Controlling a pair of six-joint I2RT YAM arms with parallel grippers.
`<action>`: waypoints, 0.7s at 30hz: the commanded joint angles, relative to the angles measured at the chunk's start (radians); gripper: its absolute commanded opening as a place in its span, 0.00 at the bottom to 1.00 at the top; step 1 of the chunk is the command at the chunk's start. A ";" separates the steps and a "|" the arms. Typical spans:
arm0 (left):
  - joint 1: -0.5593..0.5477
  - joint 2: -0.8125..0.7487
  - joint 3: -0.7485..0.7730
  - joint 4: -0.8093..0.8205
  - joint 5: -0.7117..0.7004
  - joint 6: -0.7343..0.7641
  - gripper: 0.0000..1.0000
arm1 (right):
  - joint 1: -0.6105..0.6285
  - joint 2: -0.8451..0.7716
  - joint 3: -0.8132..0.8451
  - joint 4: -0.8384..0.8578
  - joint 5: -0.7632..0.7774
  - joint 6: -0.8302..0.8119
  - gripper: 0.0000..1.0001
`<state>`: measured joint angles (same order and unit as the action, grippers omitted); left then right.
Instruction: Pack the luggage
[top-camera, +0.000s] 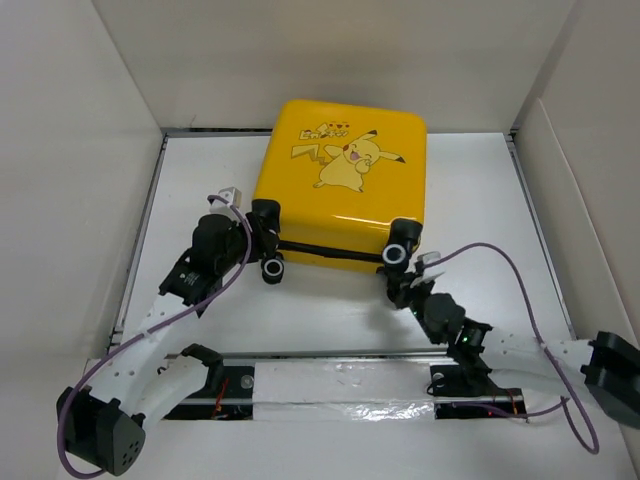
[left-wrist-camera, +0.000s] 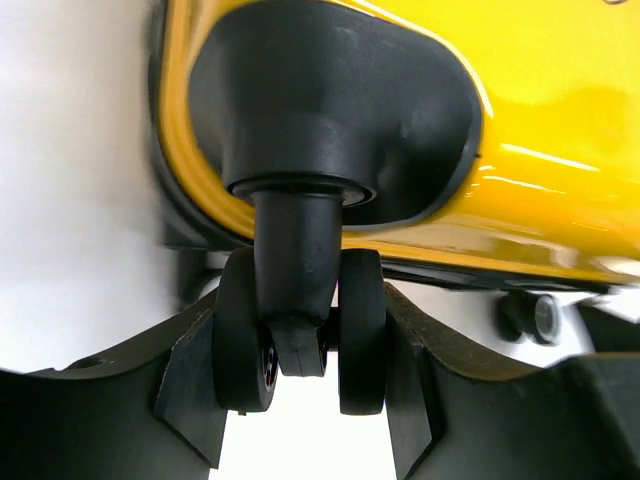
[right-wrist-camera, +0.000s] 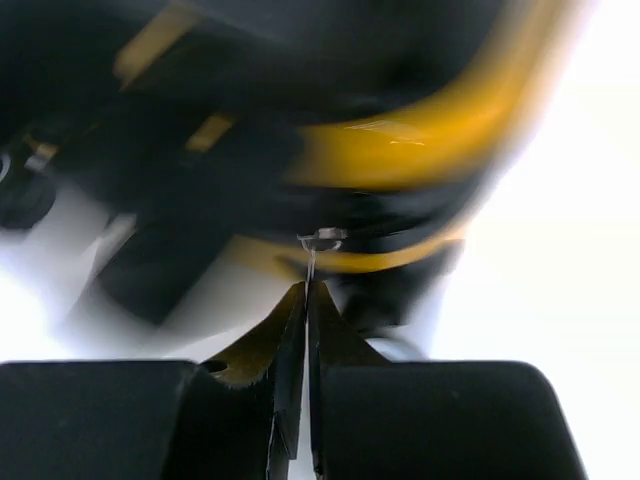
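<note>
The yellow luggage (top-camera: 345, 170) lies flat and closed, Pikachu print up, at the back middle of the table. Its black zipper band (top-camera: 330, 252) and two wheels face me. My left gripper (top-camera: 262, 242) is shut on the left twin wheel (left-wrist-camera: 300, 340); in the left wrist view the fingers (left-wrist-camera: 410, 360) press both sides of it. My right gripper (top-camera: 405, 287) sits just below the right wheel (top-camera: 396, 254). In the right wrist view its jaws (right-wrist-camera: 307, 292) are closed on a thin metal zipper pull (right-wrist-camera: 313, 258) at the blurred yellow shell (right-wrist-camera: 400, 150).
White walls enclose the table on the left, back and right. A taped rail (top-camera: 340, 385) runs along the near edge between the arm bases. Purple cables (top-camera: 520, 290) loop beside both arms.
</note>
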<state>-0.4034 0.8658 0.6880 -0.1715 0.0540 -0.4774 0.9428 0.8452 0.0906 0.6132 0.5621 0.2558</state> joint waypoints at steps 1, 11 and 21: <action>-0.058 -0.016 -0.001 0.303 0.322 -0.090 0.00 | 0.236 0.099 0.129 0.220 0.195 -0.116 0.00; -0.058 -0.023 -0.013 0.368 0.380 -0.130 0.00 | 0.413 0.672 0.455 0.359 0.274 -0.204 0.00; -0.058 -0.079 -0.133 0.478 0.448 -0.210 0.00 | 0.352 0.693 0.650 0.375 -0.411 -0.274 0.00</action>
<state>-0.4084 0.8219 0.5682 0.0158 0.2737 -0.6479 1.2530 1.5402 0.6128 0.7929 0.6556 -0.0353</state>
